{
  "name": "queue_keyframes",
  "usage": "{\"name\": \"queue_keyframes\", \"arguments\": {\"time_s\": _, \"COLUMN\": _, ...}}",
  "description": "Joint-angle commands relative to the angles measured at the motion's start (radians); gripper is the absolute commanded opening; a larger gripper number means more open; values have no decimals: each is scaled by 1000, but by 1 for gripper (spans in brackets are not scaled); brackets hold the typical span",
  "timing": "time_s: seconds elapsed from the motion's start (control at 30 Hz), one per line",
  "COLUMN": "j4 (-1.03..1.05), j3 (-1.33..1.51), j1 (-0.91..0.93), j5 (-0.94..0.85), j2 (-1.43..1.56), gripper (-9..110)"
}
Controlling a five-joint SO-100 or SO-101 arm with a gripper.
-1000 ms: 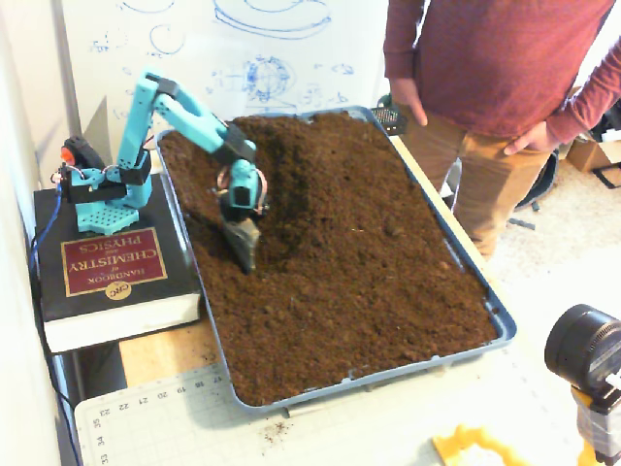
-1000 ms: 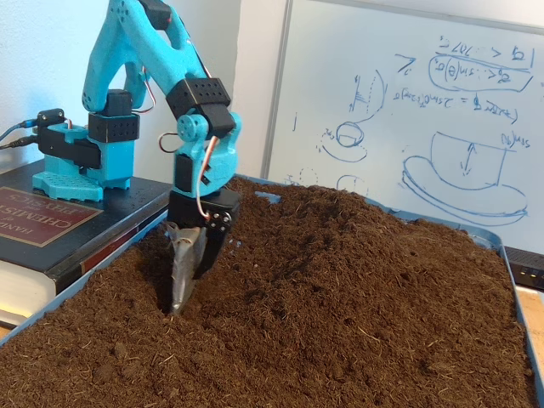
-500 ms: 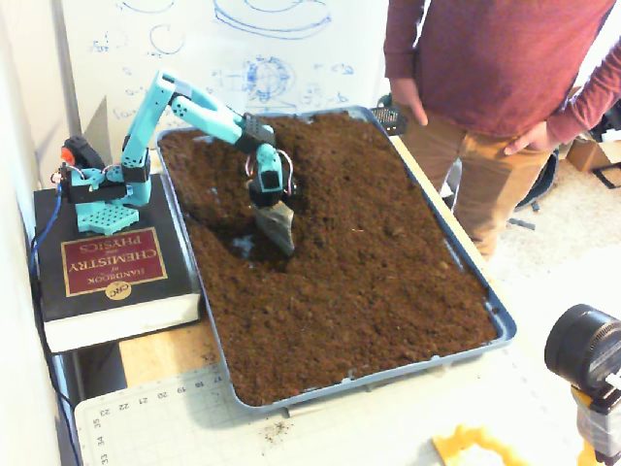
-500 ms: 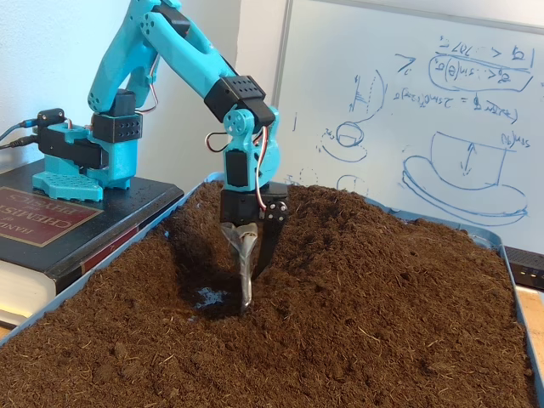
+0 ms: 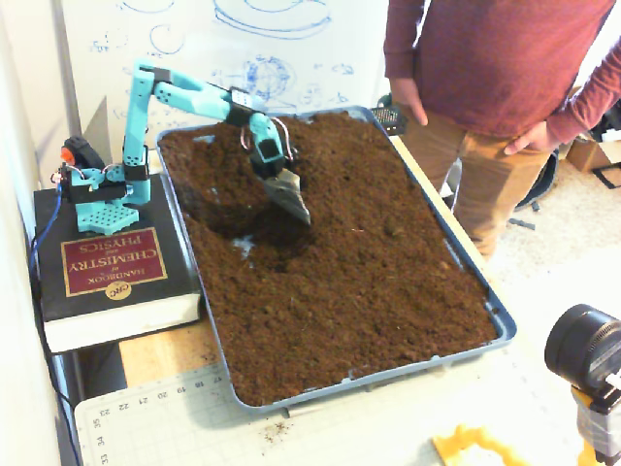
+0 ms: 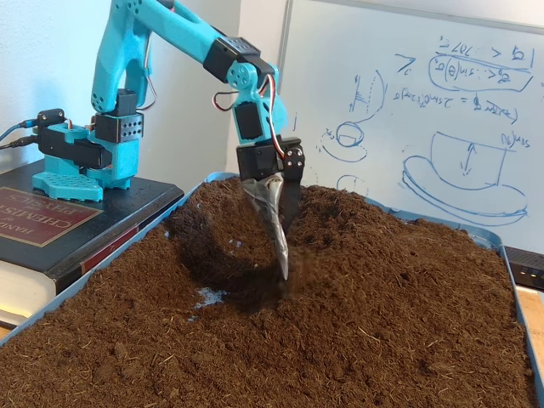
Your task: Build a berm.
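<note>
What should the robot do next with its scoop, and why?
Probably keep pushing soil right, as a fixed view shows it, toward the berm. The hand has its scoop tip at the edge of the dug hollow, where a bit of blue tray bottom already shows.

Pretty bright, even indoor light in both fixed views, kinda washed out on the whiteboard (image 5: 243, 49) up top. Soft shadow sits in the dug hollow (image 6: 225, 263) under the arm. Both shots are low-res and a bit soft, soil (image 5: 369, 262) texture mushy, no real glare

Claw (image 6: 284, 255) tip blurred by soil
</note>
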Motion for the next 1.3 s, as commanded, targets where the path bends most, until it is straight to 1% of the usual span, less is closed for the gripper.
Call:
{"name": "queue_keyframes", "arguments": {"time_s": 0.0, "j4": -11, "j3": 23, "j1": -2, "j5": 44, "j2": 178, "gripper": 1}}
{"name": "queue_keyframes", "arguments": {"time_s": 0.1, "j4": -11, "j3": 81, "j1": -15, "j5": 170, "j2": 262, "gripper": 1}}
{"name": "queue_keyframes", "arguments": {"time_s": 0.23, "j4": -11, "j3": 178, "j1": -98, "j5": 397, "j2": 383, "gripper": 1}}
{"name": "queue_keyframes", "arguments": {"time_s": 0.3, "j4": -11, "j3": 229, "j1": -126, "j5": 466, "j2": 434, "gripper": 1}}
{"name": "queue_keyframes", "arguments": {"time_s": 0.33, "j4": -11, "j3": 256, "j1": -133, "j5": 474, "j2": 453, "gripper": 1}}
{"name": "queue_keyframes", "arguments": {"time_s": 0.4, "j4": -12, "j3": 310, "j1": -126, "j5": 442, "j2": 482, "gripper": 1}}
{"name": "queue_keyframes", "arguments": {"time_s": 0.47, "j4": -12, "j3": 353, "j1": -95, "j5": 368, "j2": 503, "gripper": 0}}
{"name": "queue_keyframes", "arguments": {"time_s": 0.6, "j4": -12, "j3": 400, "j1": -5, "j5": 129, "j2": 499, "gripper": 0}}
{"name": "queue_keyframes", "arguments": {"time_s": 0.73, "j4": -9, "j3": 417, "j1": 135, "j5": -144, "j2": 492, "gripper": 0}}
{"name": "queue_keyframes", "arguments": {"time_s": 0.83, "j4": -9, "j3": 454, "j1": 261, "j5": -279, "j2": 491, "gripper": 0}}
{"name": "queue_keyframes", "arguments": {"time_s": 1.03, "j4": -9, "j3": 555, "j1": 494, "j5": -285, "j2": 502, "gripper": 1}}
{"name": "queue_keyframes", "arguments": {"time_s": 1.17, "j4": -9, "j3": 649, "j1": 584, "j5": -284, "j2": 502, "gripper": 1}}
{"name": "queue_keyframes", "arguments": {"time_s": 1.27, "j4": -9, "j3": 703, "j1": 611, "j5": -284, "j2": 517, "gripper": 1}}
